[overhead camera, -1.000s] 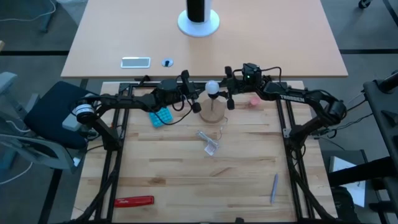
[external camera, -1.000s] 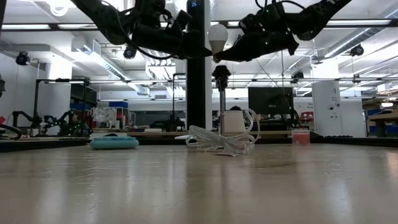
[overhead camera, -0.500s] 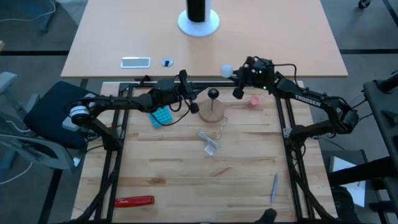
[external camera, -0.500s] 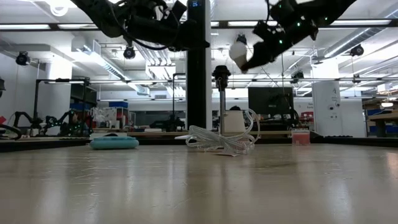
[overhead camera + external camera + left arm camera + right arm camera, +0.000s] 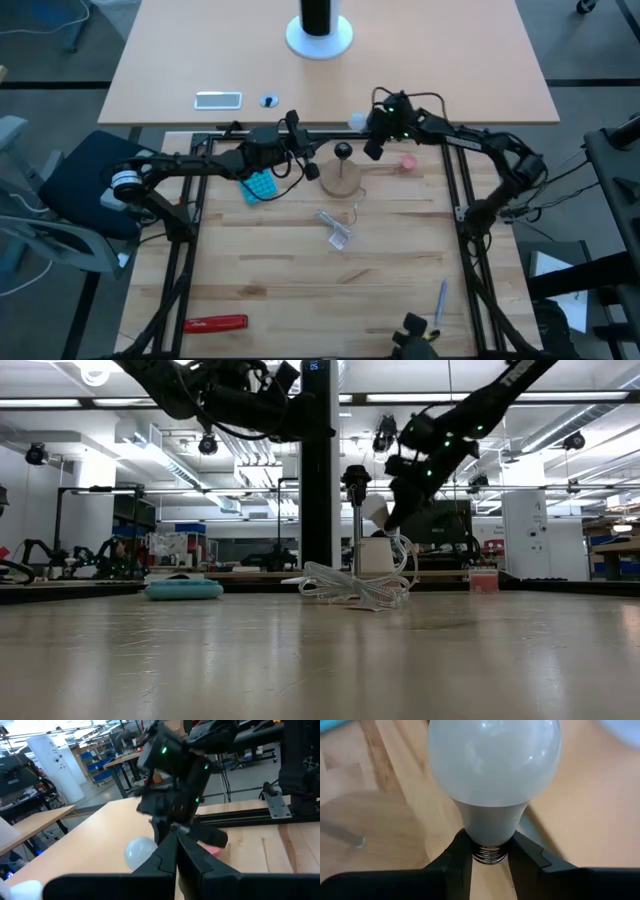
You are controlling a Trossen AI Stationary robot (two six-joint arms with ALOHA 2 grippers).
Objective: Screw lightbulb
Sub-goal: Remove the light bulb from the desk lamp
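The white lightbulb (image 5: 357, 121) is in my right gripper (image 5: 371, 127), beyond the far side of the round wooden disc (image 5: 342, 182). A black socket (image 5: 343, 152) stands on a post on that disc. In the low view the lightbulb (image 5: 375, 510) hangs tilted beside the post, below the socket's top (image 5: 355, 474). My left gripper (image 5: 312, 170) is shut and empty just left of the disc. Its wrist view (image 5: 175, 842) looks toward the lightbulb (image 5: 140, 851). My right gripper pinches the lightbulb's silvery screw base (image 5: 490, 853) between its two fingers (image 5: 462, 855). The globe (image 5: 495, 765) points away from the gripper. The fingers slant down from the table's right side. The lightbulb is tilted and clear of the table and the socket.
A clear wrapper (image 5: 337, 228) lies near the disc, with a teal thing (image 5: 258, 186) to its left and a pink-red round thing (image 5: 409, 161) to its right. A red tool (image 5: 215, 323) and a grey pen (image 5: 441, 300) lie near the front edge.
My right gripper has carried the lightbulb off from above the socket toward the table's far edge, then lower. It has tipped so the globe now points up and leftward beside the post. My left gripper has kept still.
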